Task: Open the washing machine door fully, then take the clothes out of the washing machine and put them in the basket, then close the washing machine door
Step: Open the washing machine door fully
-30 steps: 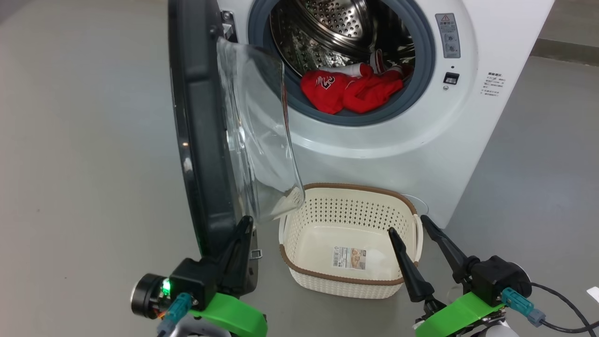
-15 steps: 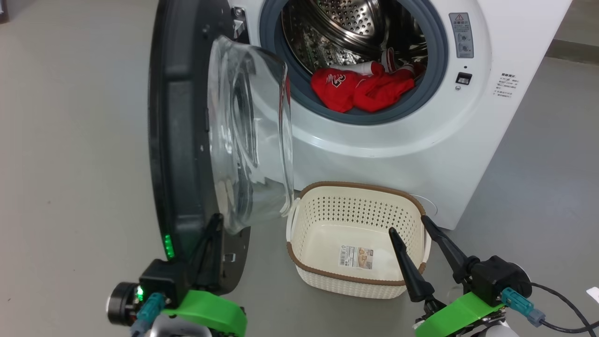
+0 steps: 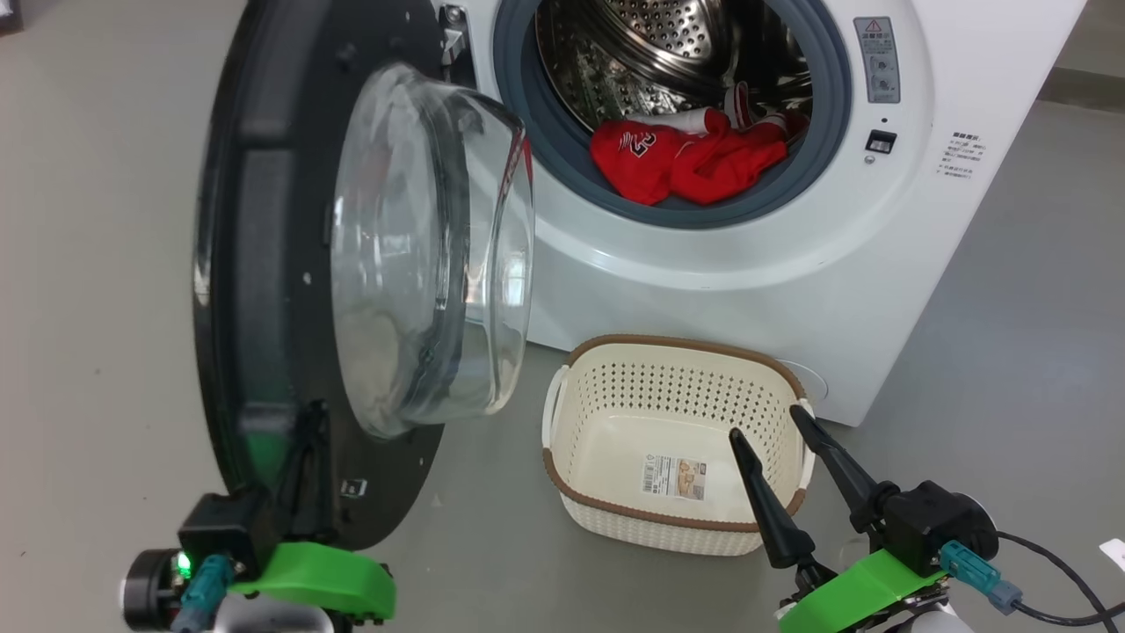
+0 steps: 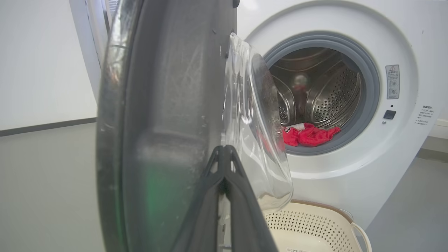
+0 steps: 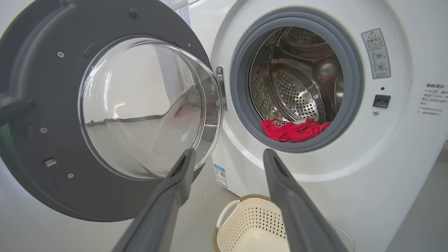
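The washing machine door (image 3: 264, 220), a large round door with a wide black ring and a bulging clear glass bowl (image 3: 422, 246), stands swung out to the left of the white front-loading washing machine (image 3: 747, 290). It hangs upright on its metal hinge (image 3: 453, 35), and its inner face and the bulge of the bowl point to the right, towards the drum opening and the basket.

The left gripper (image 3: 312, 411) lies against the lower part of the door's inner face. In the left wrist view its two dark fingers meet at the tips (image 4: 224, 149) with nothing between them. The right gripper (image 3: 765, 422) hangs over the near right rim of the cream perforated plastic basket (image 3: 677, 345), its jaws spread wide and empty.

The basket sits on the grey floor (image 3: 105, 308) just in front of the machine, with a paper sticker (image 3: 673, 477) on its bottom. The bright red clothes (image 3: 677, 163) lie at the front of the steel drum (image 3: 633, 44), against the grey rubber seal (image 3: 721, 215).
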`<state>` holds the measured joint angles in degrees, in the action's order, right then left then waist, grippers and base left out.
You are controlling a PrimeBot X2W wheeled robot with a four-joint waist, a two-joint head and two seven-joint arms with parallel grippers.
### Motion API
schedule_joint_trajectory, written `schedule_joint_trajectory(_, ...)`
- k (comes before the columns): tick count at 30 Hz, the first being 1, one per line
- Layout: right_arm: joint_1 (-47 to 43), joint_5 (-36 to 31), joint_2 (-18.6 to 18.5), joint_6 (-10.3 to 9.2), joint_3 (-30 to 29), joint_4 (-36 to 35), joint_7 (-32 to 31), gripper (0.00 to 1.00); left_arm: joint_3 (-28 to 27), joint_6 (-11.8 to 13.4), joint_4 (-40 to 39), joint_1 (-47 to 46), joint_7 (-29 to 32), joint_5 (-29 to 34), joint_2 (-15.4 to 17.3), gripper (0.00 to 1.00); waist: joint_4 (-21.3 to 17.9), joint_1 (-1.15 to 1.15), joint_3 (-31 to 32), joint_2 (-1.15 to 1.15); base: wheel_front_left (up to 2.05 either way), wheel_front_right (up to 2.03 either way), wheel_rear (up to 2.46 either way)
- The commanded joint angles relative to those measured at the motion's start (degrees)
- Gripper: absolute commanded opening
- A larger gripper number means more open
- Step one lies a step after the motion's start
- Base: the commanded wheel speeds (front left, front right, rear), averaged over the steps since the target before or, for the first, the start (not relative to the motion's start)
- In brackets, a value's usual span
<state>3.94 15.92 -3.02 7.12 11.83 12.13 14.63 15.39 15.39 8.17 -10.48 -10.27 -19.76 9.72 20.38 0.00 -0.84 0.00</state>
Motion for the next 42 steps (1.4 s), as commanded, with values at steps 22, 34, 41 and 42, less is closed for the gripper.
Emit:
schedule_joint_trajectory(22,2.64,-3.87,0.14,0.36,1.15,-1.18,0.37,1.0,-9.84,3.82,1.89,-3.96,-2.33,-2.37,5.55,0.0,1.04,0.0,-4.13,0.0,0.0,0.0,0.0)
schedule_joint_trajectory(34,3.3,-5.42,0.14,0.36,0.69,-1.05,0.37,1.0,-12.57,4.59,3.77,-6.51,-3.6,-3.22,6.33,0.0,1.33,0.0,-6.15,0.0,0.0,0.0,0.0)
schedule_joint_trajectory(41,3.63,-6.43,0.14,0.36,0.4,-1.02,0.37,1.0,-14.48,4.3,5.81,-8.1,-4.25,-4.07,6.5,0.0,1.46,0.0,-7.29,0.0,0.0,0.0,0.0)
schedule_joint_trajectory(42,3.67,-6.58,0.14,0.36,0.35,-1.01,0.37,1.0,-14.79,4.19,6.13,-8.39,-4.32,-4.21,6.57,0.0,1.48,0.0,-7.44,0.0,0.0,0.0,0.0)
